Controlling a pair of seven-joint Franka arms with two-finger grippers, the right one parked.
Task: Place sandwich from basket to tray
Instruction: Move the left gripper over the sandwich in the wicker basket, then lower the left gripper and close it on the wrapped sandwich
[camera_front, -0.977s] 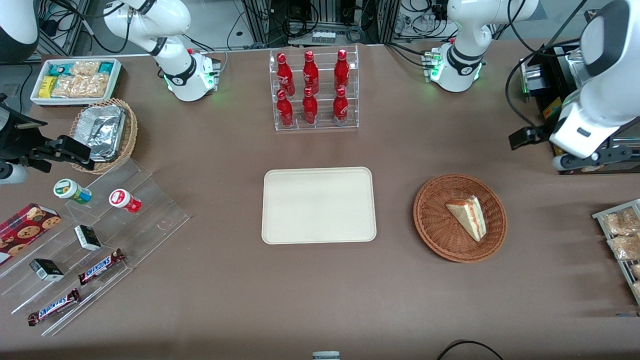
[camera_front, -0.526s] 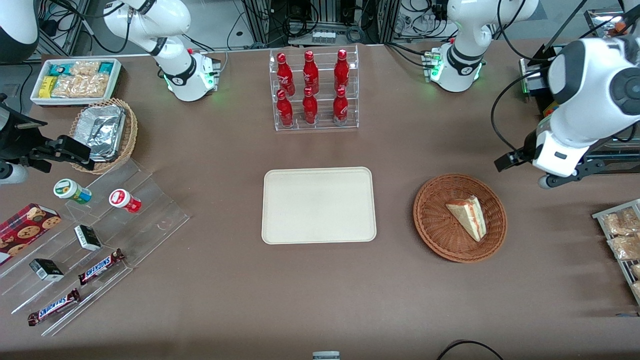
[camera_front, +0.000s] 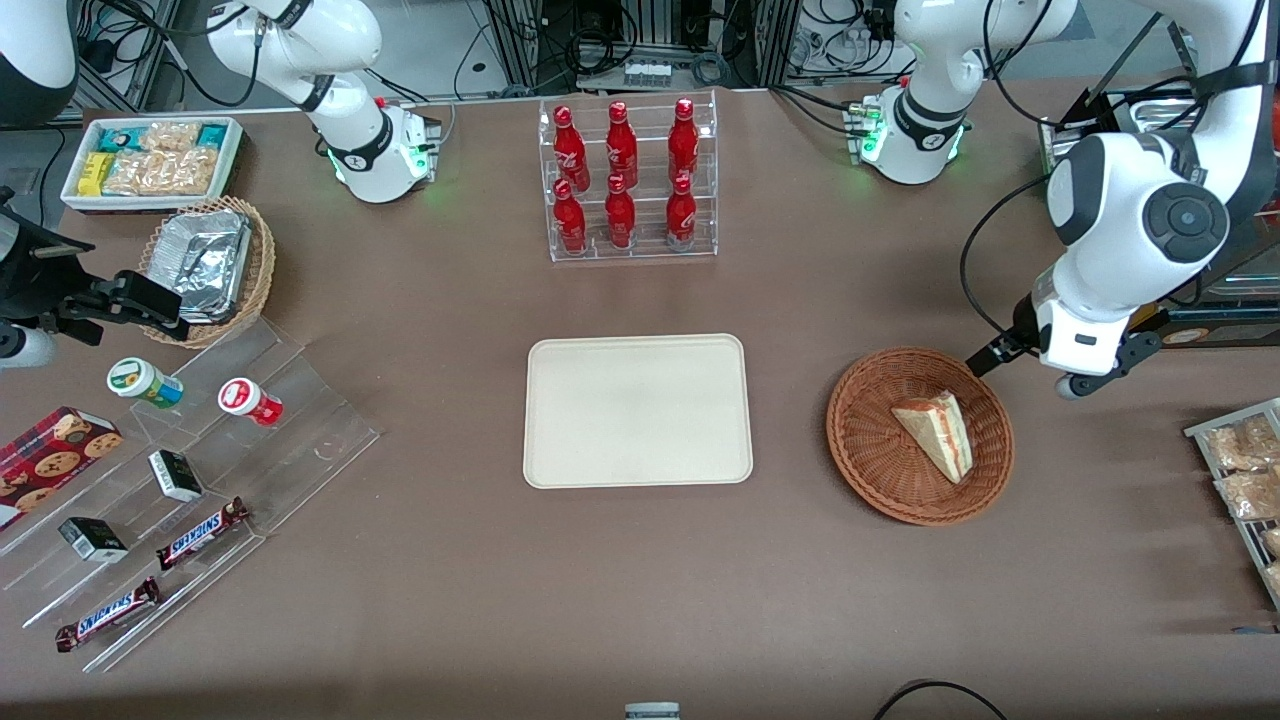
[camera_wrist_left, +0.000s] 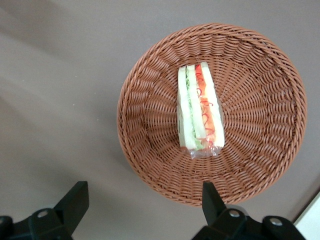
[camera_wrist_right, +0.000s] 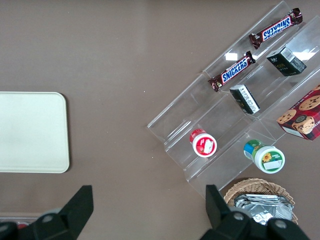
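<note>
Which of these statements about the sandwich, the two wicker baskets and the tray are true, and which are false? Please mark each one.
1. The triangular sandwich wedge lies in the round reddish-brown wicker basket. True.
2. The flat cream rectangular tray holds one red bottle. False: nothing lies on it; the red bottles stand in a clear rack.
3. The left arm's pincer grips the sandwich. False: it is open, above the basket's edge, touching nothing.
4. The lighter tan wicker basket holds foil containers. True.
5. The tray touches the reddish-brown basket. False: bare table separates them.
</note>
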